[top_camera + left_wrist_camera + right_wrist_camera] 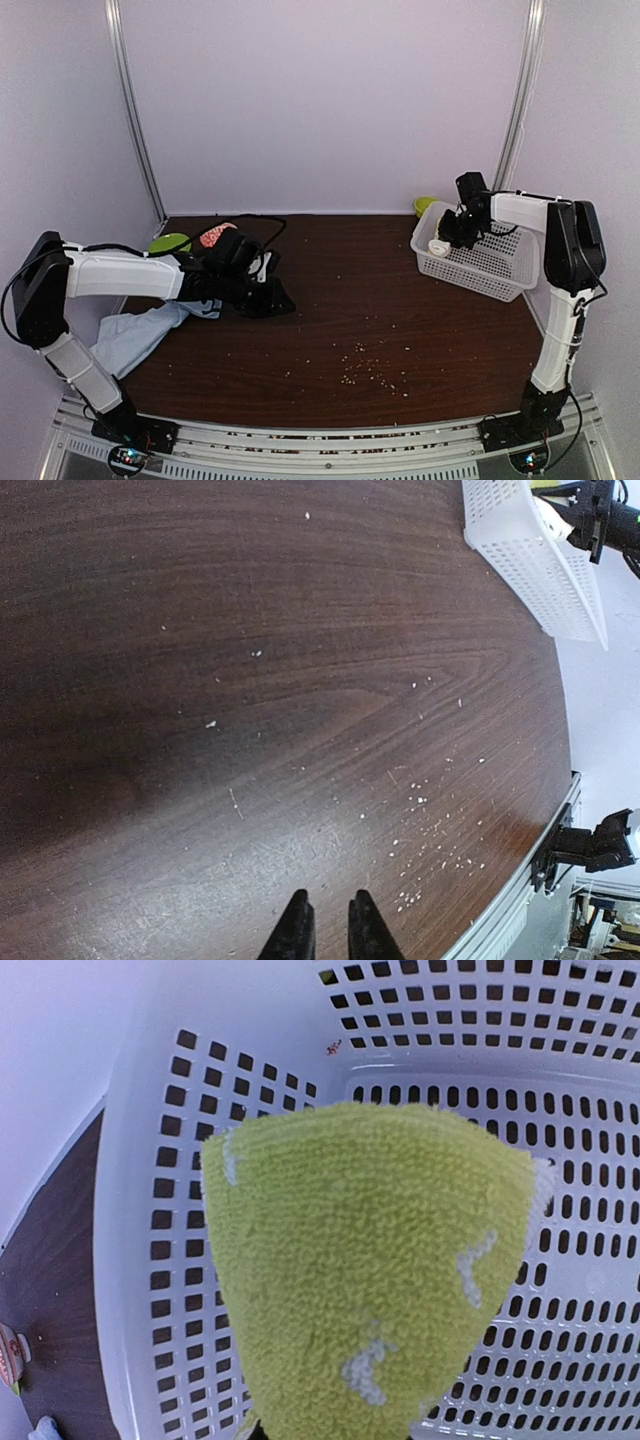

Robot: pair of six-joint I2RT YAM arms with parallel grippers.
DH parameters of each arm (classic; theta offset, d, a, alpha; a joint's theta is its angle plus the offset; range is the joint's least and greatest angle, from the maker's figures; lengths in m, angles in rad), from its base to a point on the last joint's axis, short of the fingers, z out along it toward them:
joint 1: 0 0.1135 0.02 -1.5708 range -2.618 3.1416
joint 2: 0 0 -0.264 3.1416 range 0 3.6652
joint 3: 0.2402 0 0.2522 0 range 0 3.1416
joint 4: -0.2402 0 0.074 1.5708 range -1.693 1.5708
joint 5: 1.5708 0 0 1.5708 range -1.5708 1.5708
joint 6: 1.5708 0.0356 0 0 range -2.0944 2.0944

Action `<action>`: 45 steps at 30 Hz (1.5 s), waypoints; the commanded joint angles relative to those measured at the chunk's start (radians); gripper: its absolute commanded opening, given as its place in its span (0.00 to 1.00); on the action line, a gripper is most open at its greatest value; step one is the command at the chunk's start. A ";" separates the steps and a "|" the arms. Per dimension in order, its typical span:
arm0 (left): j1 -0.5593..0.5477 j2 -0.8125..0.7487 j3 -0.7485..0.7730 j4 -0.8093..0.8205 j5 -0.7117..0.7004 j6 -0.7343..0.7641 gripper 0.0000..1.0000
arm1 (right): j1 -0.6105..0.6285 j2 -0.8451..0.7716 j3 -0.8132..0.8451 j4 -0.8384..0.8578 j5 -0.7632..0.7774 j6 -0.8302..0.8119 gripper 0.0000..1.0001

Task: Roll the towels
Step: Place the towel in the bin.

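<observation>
Towels are split: the rolled green towel hangs clamped in the right gripper over the white basket, awaiting release. The blue towel lies unrolled beneath the left arm, whose gripper is nearly together, empty; it needs rolling next.

no readable text, labels or numbers

A robotics test cell, not a home: two white-and-black arms, the left arm and the right arm, are bolted to a metal rail at the near edge of a dark wood-grain bench. Plain pale panels joined by aluminium posts wall in the bench on three sides. Loose cables trail along the arms, crumbs speckle the bench, and a white perforated plastic basket stands at the right.
</observation>
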 commanded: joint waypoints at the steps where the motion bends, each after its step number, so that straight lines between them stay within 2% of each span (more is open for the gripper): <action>1: 0.005 0.029 0.025 0.069 0.021 -0.017 0.12 | -0.009 0.058 0.074 0.016 -0.041 0.017 0.00; 9: 0.006 0.059 0.015 0.086 0.022 -0.025 0.12 | -0.011 0.160 0.139 -0.047 -0.060 0.004 0.00; 18: 0.006 0.085 0.007 0.119 0.041 -0.038 0.12 | -0.009 0.194 0.211 -0.186 -0.053 -0.083 0.00; 20: 0.006 0.089 0.009 0.123 0.041 -0.038 0.12 | -0.009 0.203 0.230 -0.221 -0.063 -0.106 0.04; 25: 0.005 0.095 0.011 0.139 0.049 -0.040 0.12 | -0.003 0.211 0.242 -0.263 -0.066 -0.121 0.00; 28: 0.003 0.096 0.008 0.152 0.053 -0.042 0.12 | 0.012 0.234 0.281 -0.315 -0.069 -0.143 0.02; 34: 0.003 0.106 0.003 0.171 0.066 -0.042 0.12 | 0.032 0.248 0.304 -0.360 -0.089 -0.151 0.43; 44: 0.004 0.102 -0.004 0.171 0.072 -0.036 0.12 | 0.034 0.147 0.282 -0.370 -0.032 -0.145 0.91; 45: 0.003 0.101 -0.005 0.171 0.072 -0.035 0.12 | 0.033 0.131 0.282 -0.370 -0.024 -0.143 0.92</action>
